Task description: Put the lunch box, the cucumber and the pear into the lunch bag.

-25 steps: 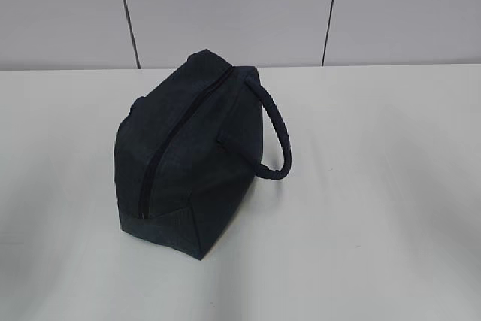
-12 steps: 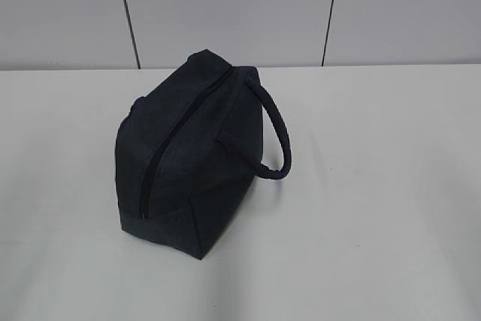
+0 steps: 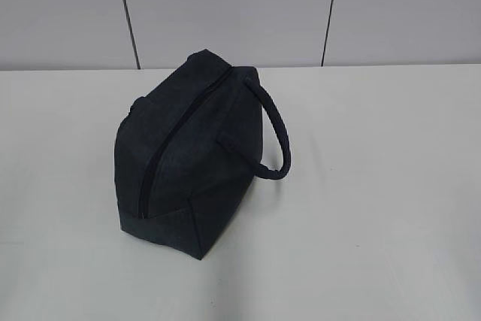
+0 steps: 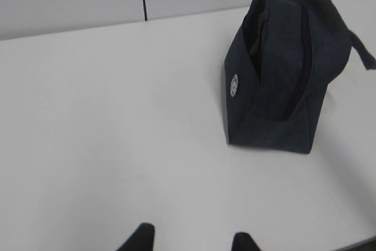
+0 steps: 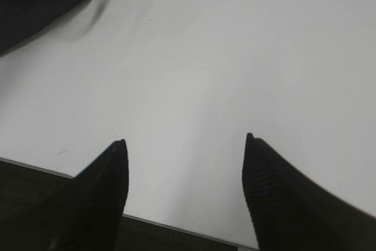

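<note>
My left fingers [image 4: 191,240] show only as two dark tips standing partly apart with nothing between them, above bare table well in front of the boxy dark navy fabric lunch bag [image 3: 188,157]. My right fingers [image 5: 185,168] are spread wider and hold nothing too, with only a corner of the bag at the far left of their view.

The bag sits alone on the table, its long zipper [image 3: 176,140] run shut along the top and its rounded loop handle [image 3: 274,137] hanging off the right side. I see no lunch box, cucumber or pear anywhere, so I judge they are either already packed or out of view; I cannot tell which.

The table [image 3: 376,208] is plain matte white. Behind the bag runs a pale grey panelled wall [image 3: 225,5] with dark vertical seams.
</note>
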Controlling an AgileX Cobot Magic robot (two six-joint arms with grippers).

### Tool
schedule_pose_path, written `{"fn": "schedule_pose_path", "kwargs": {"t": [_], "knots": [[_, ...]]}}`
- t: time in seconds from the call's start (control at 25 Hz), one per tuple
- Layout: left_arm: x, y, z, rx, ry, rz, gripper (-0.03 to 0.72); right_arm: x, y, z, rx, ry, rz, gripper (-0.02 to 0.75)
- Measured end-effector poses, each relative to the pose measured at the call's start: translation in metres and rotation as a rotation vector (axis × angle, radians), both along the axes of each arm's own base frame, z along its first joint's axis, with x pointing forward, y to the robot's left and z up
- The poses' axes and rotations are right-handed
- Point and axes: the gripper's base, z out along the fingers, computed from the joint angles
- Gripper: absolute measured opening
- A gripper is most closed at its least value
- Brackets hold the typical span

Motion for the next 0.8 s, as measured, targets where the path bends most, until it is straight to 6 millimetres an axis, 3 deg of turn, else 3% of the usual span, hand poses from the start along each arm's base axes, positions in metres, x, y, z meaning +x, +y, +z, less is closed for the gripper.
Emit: {"fn": "schedule_pose_path", "kwargs": {"t": [0.8], "knots": [[0.0013, 0.0053, -0.0040, 0.040, -0.069, 0.040, 0.243, -0.0008, 0.0001, -0.0003, 0.001, 0.000, 0.004, 0.480]]}}
